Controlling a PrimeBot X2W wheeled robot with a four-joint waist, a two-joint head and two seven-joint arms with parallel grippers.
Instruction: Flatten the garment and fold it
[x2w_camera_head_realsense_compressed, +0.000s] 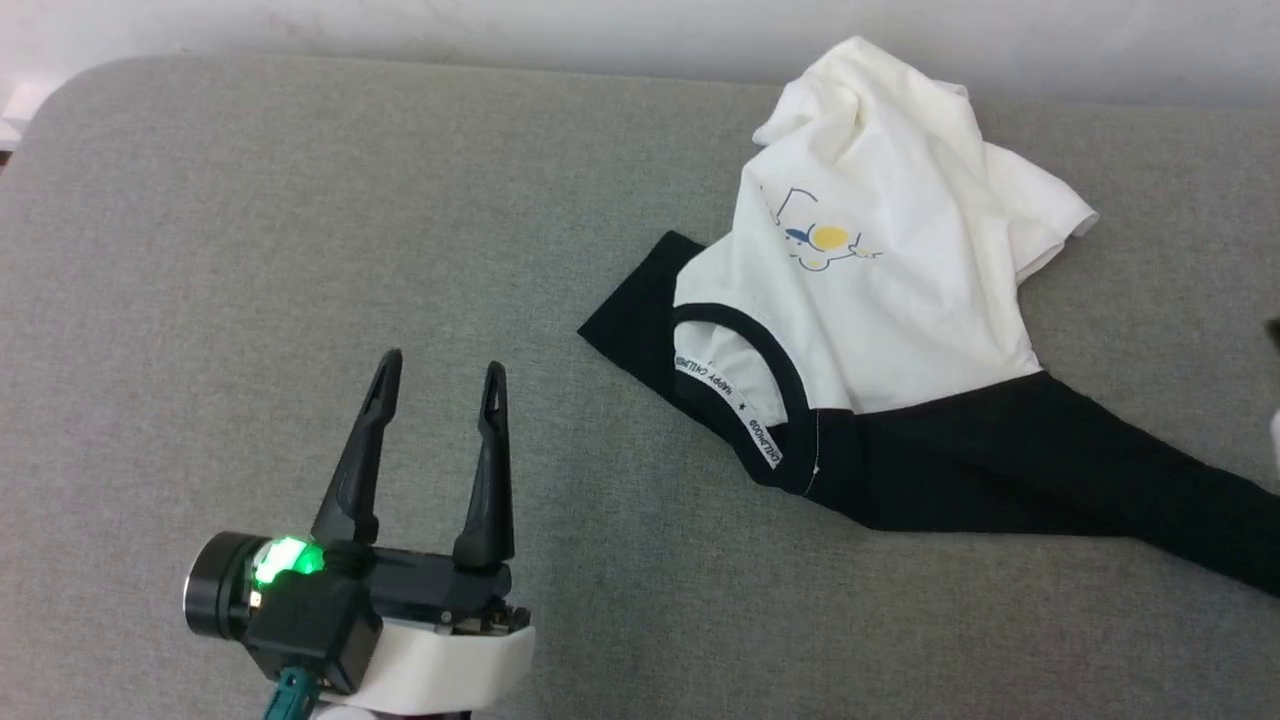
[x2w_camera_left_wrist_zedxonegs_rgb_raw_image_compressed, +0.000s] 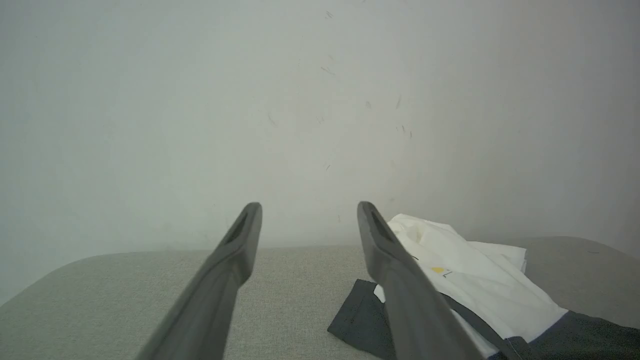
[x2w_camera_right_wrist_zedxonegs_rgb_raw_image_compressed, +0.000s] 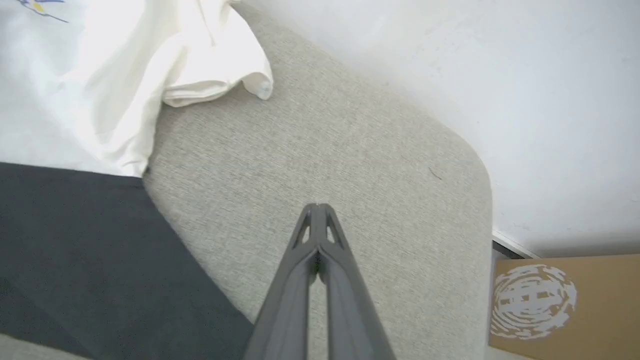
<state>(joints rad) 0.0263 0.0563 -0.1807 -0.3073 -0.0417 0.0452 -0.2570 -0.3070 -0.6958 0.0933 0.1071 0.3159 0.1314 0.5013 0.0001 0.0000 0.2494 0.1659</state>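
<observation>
The garment (x2w_camera_head_realsense_compressed: 880, 290) lies crumpled on the right half of the grey padded surface (x2w_camera_head_realsense_compressed: 300, 250). Its white body is bunched toward the wall, the yellow chest print faces up, and the black collar with lettered tape is turned toward me. One black sleeve trails off to the lower right. My left gripper (x2w_camera_head_realsense_compressed: 440, 385) hovers open at the lower left, well clear of the cloth, with nothing between its fingers. In the left wrist view the garment (x2w_camera_left_wrist_zedxonegs_rgb_raw_image_compressed: 480, 285) lies beyond the open left gripper (x2w_camera_left_wrist_zedxonegs_rgb_raw_image_compressed: 308, 207). My right gripper (x2w_camera_right_wrist_zedxonegs_rgb_raw_image_compressed: 317, 206) is shut on nothing over bare surface, just right of the garment (x2w_camera_right_wrist_zedxonegs_rgb_raw_image_compressed: 75, 100).
A pale wall (x2w_camera_head_realsense_compressed: 500, 25) runs along the far edge of the surface. The surface has rounded corners, and bare grey fabric stretches across its left and front. A cardboard box (x2w_camera_right_wrist_zedxonegs_rgb_raw_image_compressed: 565, 305) stands on the floor beyond the right corner.
</observation>
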